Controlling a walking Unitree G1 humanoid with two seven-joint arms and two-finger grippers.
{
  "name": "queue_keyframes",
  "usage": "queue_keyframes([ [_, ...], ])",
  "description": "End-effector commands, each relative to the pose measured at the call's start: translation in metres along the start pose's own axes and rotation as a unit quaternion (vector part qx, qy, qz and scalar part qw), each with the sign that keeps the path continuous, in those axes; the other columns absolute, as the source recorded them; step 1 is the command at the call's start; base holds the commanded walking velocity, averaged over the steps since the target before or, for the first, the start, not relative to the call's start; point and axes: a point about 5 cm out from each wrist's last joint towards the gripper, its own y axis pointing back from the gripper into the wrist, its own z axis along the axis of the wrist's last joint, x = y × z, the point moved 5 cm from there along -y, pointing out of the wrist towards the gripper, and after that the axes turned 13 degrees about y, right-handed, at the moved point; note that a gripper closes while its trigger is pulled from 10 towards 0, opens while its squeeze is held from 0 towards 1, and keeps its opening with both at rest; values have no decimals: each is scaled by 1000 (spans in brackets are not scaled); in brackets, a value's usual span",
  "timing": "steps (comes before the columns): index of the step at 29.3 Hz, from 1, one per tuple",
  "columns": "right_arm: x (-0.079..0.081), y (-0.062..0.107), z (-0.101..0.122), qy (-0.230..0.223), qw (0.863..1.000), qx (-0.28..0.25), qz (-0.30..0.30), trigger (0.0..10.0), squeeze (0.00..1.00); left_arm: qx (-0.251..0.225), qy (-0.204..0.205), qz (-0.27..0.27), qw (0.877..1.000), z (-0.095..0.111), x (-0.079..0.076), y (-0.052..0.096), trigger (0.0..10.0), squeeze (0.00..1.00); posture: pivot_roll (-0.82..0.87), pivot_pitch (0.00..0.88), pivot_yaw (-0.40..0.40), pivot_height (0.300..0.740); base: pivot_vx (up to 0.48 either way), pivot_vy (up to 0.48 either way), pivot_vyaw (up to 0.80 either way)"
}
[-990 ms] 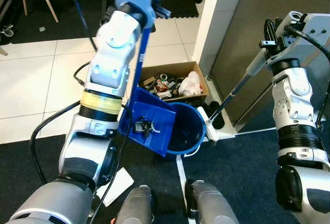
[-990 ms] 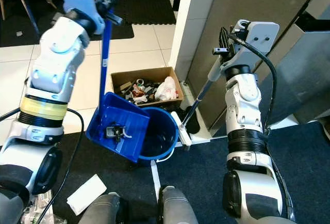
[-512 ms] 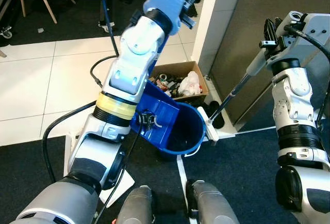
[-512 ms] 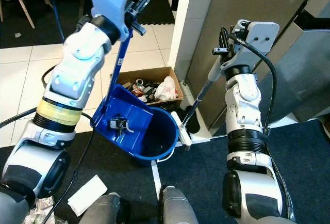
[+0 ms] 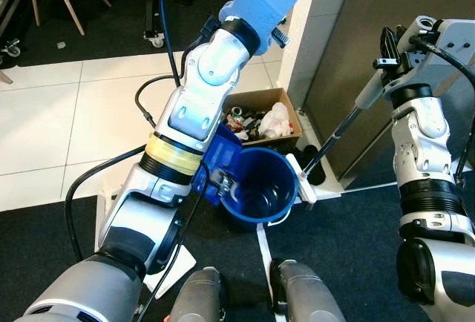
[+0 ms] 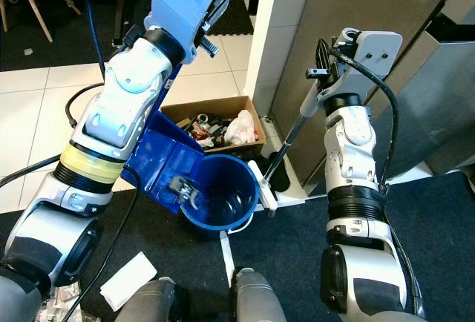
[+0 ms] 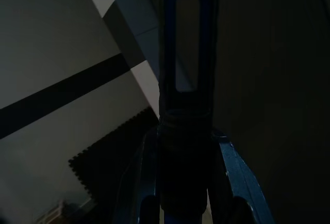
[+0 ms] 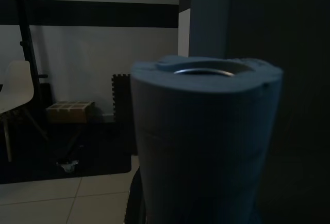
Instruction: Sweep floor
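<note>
1. Dustpan [image 6: 159,160], blue, is tilted steeply over the blue bucket [image 6: 223,202], its lip at the bucket's rim; a small dark piece of debris [image 6: 183,187] sits at that lip.
2. The left gripper [image 6: 211,10] is raised high, clamped on the dustpan's blue handle; in the left wrist view the handle's slotted end [image 7: 186,74] stands between the two fingers [image 7: 144,182], pressed on both sides.
3. The right gripper [image 5: 387,47] is held up beside the grey wall, closed on the grey grip of the broom [image 5: 343,125], whose shaft slants down to a white head [image 5: 300,181] just beside the bucket.
4. The right wrist view shows the grip's capped end [image 8: 203,131] close up and, beyond it, a white chair [image 8: 18,97] and black floor mat [image 8: 121,126].
5. The eye views show a cardboard box [image 5: 261,118] of rubbish behind the bucket on the white tiled floor [image 5: 52,122], and a white paper scrap [image 6: 128,279] on the dark carpet [image 6: 297,263] near the robot's feet.
</note>
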Motion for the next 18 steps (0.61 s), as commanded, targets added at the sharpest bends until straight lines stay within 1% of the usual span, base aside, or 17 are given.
queue_keyframes([
  [1, -4, -2, 13, -1, 1000, -28, -8, 10000, 0, -37, -37, -5, 999, 20, -2, -6, 10000, 0, 22, 0, -31, 740, 0, 0, 0],
  [4, -4, -2, 13, -1, 1000, -28, -7, 10000, 0, -38, -45, -4, 998, 20, -2, -6, 10000, 0, 22, 0, -31, 740, 0, 0, 0],
  [6, -3, -2, 13, -2, 1000, -28, -7, 10000, 0, -39, -67, -9, 997, 20, -4, -6, 10000, 0, 22, 0, -31, 740, 0, 0, 0],
  [8, -3, -2, 13, -2, 1000, -28, -7, 10000, 0, -39, -75, -10, 996, 20, -4, -6, 10000, 0, 24, 0, -31, 740, 0, 0, 0],
  [10, -3, -2, 12, -2, 1000, -27, -7, 10000, 0, -41, -67, -6, 997, 21, -3, -8, 10000, 0, 24, 0, -31, 740, 0, 0, 0],
  [12, -2, -2, 12, -3, 1000, -28, -6, 10000, 0, -40, -38, 2, 998, 21, 0, -8, 10000, 0, 26, 0, -29, 740, 0, 0, 0],
  [14, -2, -2, 12, -4, 1000, -28, -6, 10000, 0, -41, -39, 7, 998, 22, 2, -9, 10000, 0, 26, 0, -28, 740, 0, 0, 0],
  [17, -2, -2, 12, -4, 1000, -28, -6, 10000, 0, -46, -66, 16, 997, 23, 6, -9, 10000, 0, 26, 0, -29, 740, 0, 0, 0],
  [18, -2, -2, 12, -4, 1000, -28, -6, 10000, 0, -46, -66, 16, 997, 23, 6, -9, 10000, 0, 26, 0, -29, 740, 0, 0, 0],
])
